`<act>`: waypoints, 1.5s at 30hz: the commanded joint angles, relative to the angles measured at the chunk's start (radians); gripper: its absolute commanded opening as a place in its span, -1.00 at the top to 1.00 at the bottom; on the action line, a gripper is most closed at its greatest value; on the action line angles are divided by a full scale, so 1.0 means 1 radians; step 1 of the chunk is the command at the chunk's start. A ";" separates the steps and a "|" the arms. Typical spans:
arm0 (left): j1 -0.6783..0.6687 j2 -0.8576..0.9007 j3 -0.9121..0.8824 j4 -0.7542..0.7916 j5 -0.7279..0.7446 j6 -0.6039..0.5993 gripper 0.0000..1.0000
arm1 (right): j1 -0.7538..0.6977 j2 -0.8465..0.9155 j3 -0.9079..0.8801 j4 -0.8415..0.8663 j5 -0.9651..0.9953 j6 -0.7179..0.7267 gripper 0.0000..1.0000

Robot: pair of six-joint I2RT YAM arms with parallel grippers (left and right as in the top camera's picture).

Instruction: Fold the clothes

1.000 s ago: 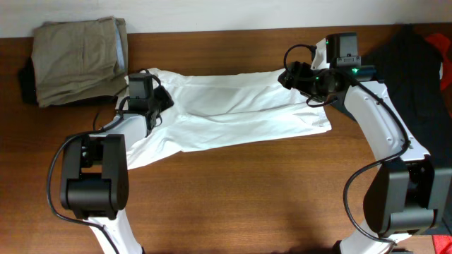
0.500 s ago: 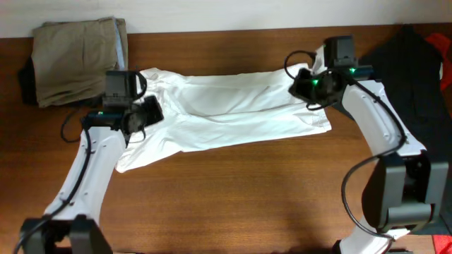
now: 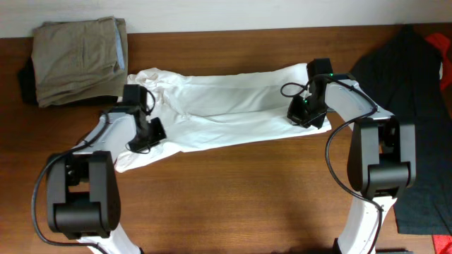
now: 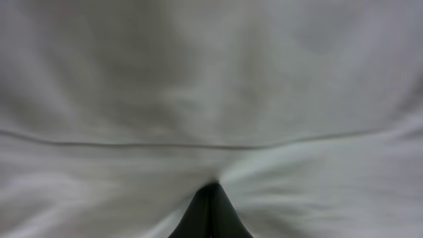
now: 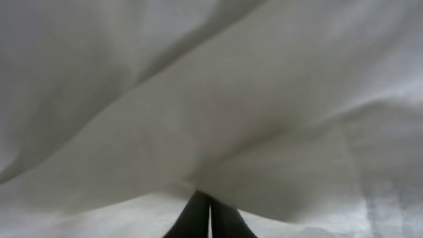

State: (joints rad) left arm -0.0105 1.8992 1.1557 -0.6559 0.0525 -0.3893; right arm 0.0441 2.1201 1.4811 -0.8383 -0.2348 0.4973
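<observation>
The clothes, a white T-shirt (image 3: 226, 113), lie spread crosswise over the brown table (image 3: 233, 197). My left gripper (image 3: 146, 134) rests on the shirt's left part, near the sleeve. In the left wrist view its dark fingers (image 4: 210, 215) are pressed together, with the white cloth (image 4: 211, 99) puckered at their tip. My right gripper (image 3: 303, 114) sits on the shirt's right end, near the front corner. In the right wrist view its fingers (image 5: 198, 221) are shut, with a fold of cloth (image 5: 218, 119) bunched over their tip. No print shows.
Folded khaki trousers (image 3: 78, 60) lie at the back left corner, close to the shirt's left end. A large dark garment (image 3: 413, 85) covers the table's right side, with something red (image 3: 441, 44) at its far edge.
Both grippers have come toward the table's front along the shirt's ends. The right jaws have closed from wide open, and both now pinch cloth.
</observation>
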 commanded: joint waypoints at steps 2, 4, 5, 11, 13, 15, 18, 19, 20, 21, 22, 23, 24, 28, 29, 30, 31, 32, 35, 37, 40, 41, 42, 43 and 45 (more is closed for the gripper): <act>0.088 0.031 -0.010 -0.015 -0.033 -0.017 0.94 | -0.027 0.034 -0.009 -0.063 0.059 0.008 0.92; 0.112 0.066 -0.011 -0.037 -0.029 -0.018 1.00 | -0.027 0.034 -0.009 -0.118 0.102 0.009 0.92; 0.117 0.077 -0.011 -0.051 -0.023 -0.018 1.00 | -0.027 0.034 -0.009 -0.137 0.113 0.009 0.92; 0.133 0.074 -0.011 -0.288 0.030 -0.124 1.00 | -0.026 0.014 -0.009 -0.296 0.146 0.009 0.92; 0.133 0.050 -0.011 -0.337 0.030 -0.150 1.00 | -0.026 -0.007 -0.009 -0.354 0.196 0.026 0.92; 0.133 -0.014 -0.011 -0.375 0.029 -0.180 0.99 | -0.026 -0.058 -0.009 -0.393 0.222 0.043 0.93; 0.133 -0.154 -0.011 -0.381 0.026 -0.179 1.00 | -0.026 -0.170 -0.009 -0.396 0.225 0.047 0.92; 0.133 -0.200 -0.011 -0.381 0.025 -0.179 1.00 | -0.026 -0.211 -0.008 -0.392 0.226 0.047 0.92; 0.133 -0.259 -0.010 -0.380 0.025 -0.178 1.00 | -0.026 -0.270 -0.008 -0.372 0.228 0.041 0.92; 0.133 -0.332 -0.010 -0.353 0.026 -0.144 0.86 | -0.026 -0.336 -0.006 -0.330 0.229 0.034 0.78; 0.133 -0.368 -0.010 -0.327 0.026 -0.127 0.38 | -0.026 -0.369 -0.005 -0.296 0.228 0.031 -0.10; 0.133 -0.399 -0.010 -0.298 0.031 -0.113 -0.03 | -0.026 -0.395 -0.005 -0.259 0.228 0.031 -0.88; 0.133 -0.428 -0.010 -0.251 0.040 -0.110 -0.57 | -0.026 -0.425 0.001 -0.202 0.216 0.026 -0.97; 0.094 -0.454 0.011 -0.053 0.153 -0.110 -0.69 | -0.026 -0.430 0.035 -0.012 -0.016 -0.045 -0.97; 0.076 -0.454 0.012 0.011 0.150 -0.108 -0.69 | -0.024 -0.429 0.035 0.048 -0.086 -0.044 -0.97; 0.057 -0.447 0.012 0.080 0.151 -0.081 -0.69 | -0.025 -0.425 0.035 0.116 -0.145 -0.044 -0.97; 0.032 -0.433 0.012 0.170 0.150 -0.016 -0.69 | -0.023 -0.424 0.035 0.151 -0.192 -0.044 -0.97; 0.010 -0.408 0.012 0.250 0.137 0.074 -0.69 | -0.015 -0.423 0.034 0.136 -0.191 -0.051 -0.97; -0.014 -0.317 0.012 0.354 -0.064 0.235 -0.74 | 0.013 -0.406 0.025 0.065 -0.153 -0.126 -0.97; -0.008 -0.248 0.012 0.381 -0.132 0.236 -0.86 | 0.015 -0.394 0.024 0.056 -0.125 -0.127 -0.97; 0.001 -0.110 0.012 0.426 -0.128 0.261 -0.89 | 0.015 -0.387 0.024 0.057 -0.120 -0.126 -0.97; 0.002 -0.078 0.012 0.455 -0.127 0.261 -0.90 | 0.014 -0.386 0.024 0.057 -0.120 -0.127 -0.97; 0.002 -0.055 0.012 0.475 -0.119 0.267 -0.89 | 0.015 -0.385 0.024 0.057 -0.120 -0.127 -0.97; 0.002 -0.035 0.012 0.494 -0.095 0.272 -0.88 | 0.015 -0.384 0.024 0.057 -0.120 -0.127 -0.97; 0.002 -0.019 0.012 0.529 -0.093 0.272 -0.87 | 0.014 -0.383 0.024 0.057 -0.116 -0.127 -0.97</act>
State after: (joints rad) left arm -0.0135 1.8610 1.1610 -0.1627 -0.0513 -0.1448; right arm 0.0544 1.7279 1.5043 -0.7822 -0.3645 0.3847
